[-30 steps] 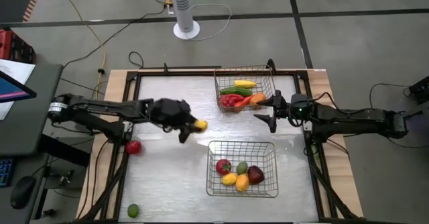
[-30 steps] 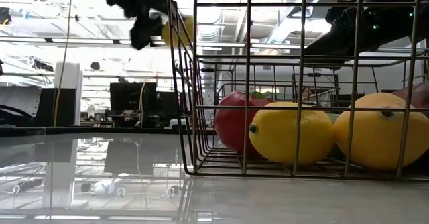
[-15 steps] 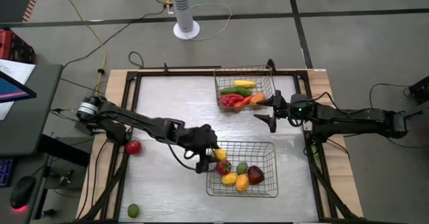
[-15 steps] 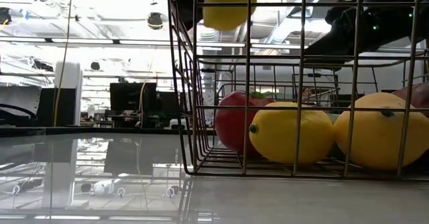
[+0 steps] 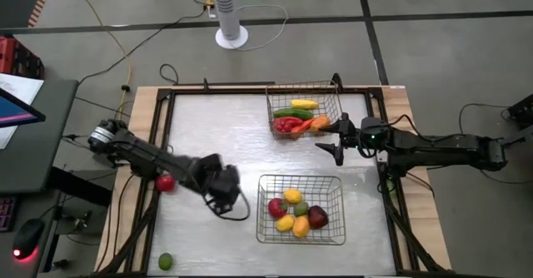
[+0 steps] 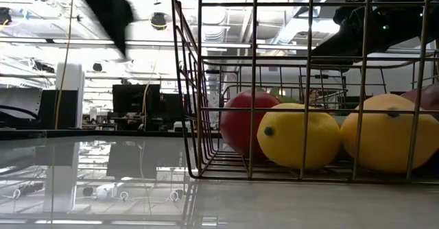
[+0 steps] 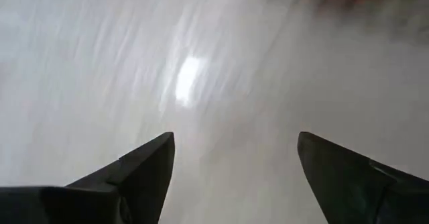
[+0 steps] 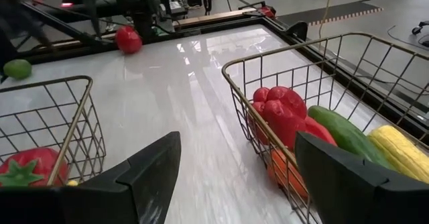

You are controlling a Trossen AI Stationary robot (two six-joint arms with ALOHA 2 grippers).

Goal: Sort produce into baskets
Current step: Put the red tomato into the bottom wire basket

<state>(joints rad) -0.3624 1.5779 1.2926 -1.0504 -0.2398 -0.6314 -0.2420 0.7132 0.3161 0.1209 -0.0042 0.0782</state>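
My left gripper (image 5: 223,201) is open and empty above the table, just left of the near wire basket (image 5: 335,182); its wrist view (image 7: 234,140) shows blurred tabletop and a blurred red thing at the top right. That basket holds a yellow lemon (image 5: 292,196), a red tomato (image 5: 276,207) and several other fruits, resting on its mesh floor. The far basket (image 5: 271,103) holds corn, a cucumber (image 5: 293,112), a red pepper (image 8: 285,106) and an orange piece. A red fruit (image 5: 166,182) and a green lime (image 5: 165,261) lie on the table. My right gripper (image 5: 326,141) is open and empty, between the baskets.
A black frame runs around the table (image 5: 208,128). Bare tabletop lies left of both baskets. The near basket's wire wall (image 6: 199,85) stands close in the low view, with a lemon (image 6: 298,134) and the tomato (image 6: 240,123) behind it. A white fan base (image 5: 231,37) stands beyond the far edge.
My left gripper has carried a yellow lemon toward the table's right and near edge, over the near basket's left rim, and let it go. The lemon now lies in that basket. The gripper has then drawn back toward the table's left, empty.
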